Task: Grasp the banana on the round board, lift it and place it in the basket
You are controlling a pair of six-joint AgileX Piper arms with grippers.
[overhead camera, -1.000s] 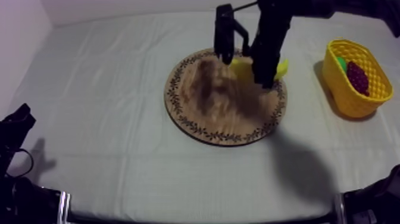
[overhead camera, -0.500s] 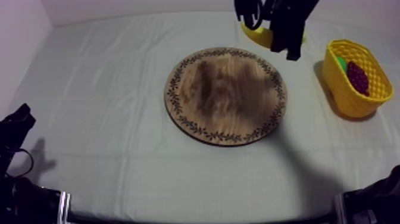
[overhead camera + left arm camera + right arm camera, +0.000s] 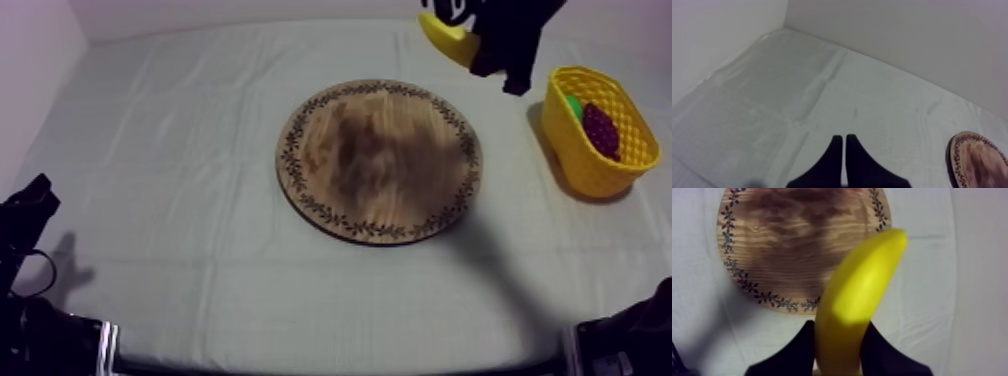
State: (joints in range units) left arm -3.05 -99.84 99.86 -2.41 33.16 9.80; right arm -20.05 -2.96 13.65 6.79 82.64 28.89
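Note:
My right gripper [image 3: 470, 40] hangs high over the far side of the table, shut on the yellow banana [image 3: 446, 39]. It is past the far edge of the round wooden board [image 3: 379, 158] and left of the yellow basket [image 3: 598, 130]. In the right wrist view the banana [image 3: 857, 295] stands up between my black fingers [image 3: 803, 347], with the bare board [image 3: 802, 243] below it. My left gripper [image 3: 843, 150] rests low at the table's left, its fingers together as a narrow wedge over the cloth, the board's rim [image 3: 978, 160] off to its side.
The basket holds a dark bunch of grapes [image 3: 601, 130] and something green [image 3: 573, 104]. Grey-white cloth spreads around the board. A pale wall runs along the far and left edges of the table.
My right gripper has lifted the banana off the board's far right part and carried it up and to the right, towards the basket. The left arm has stayed still.

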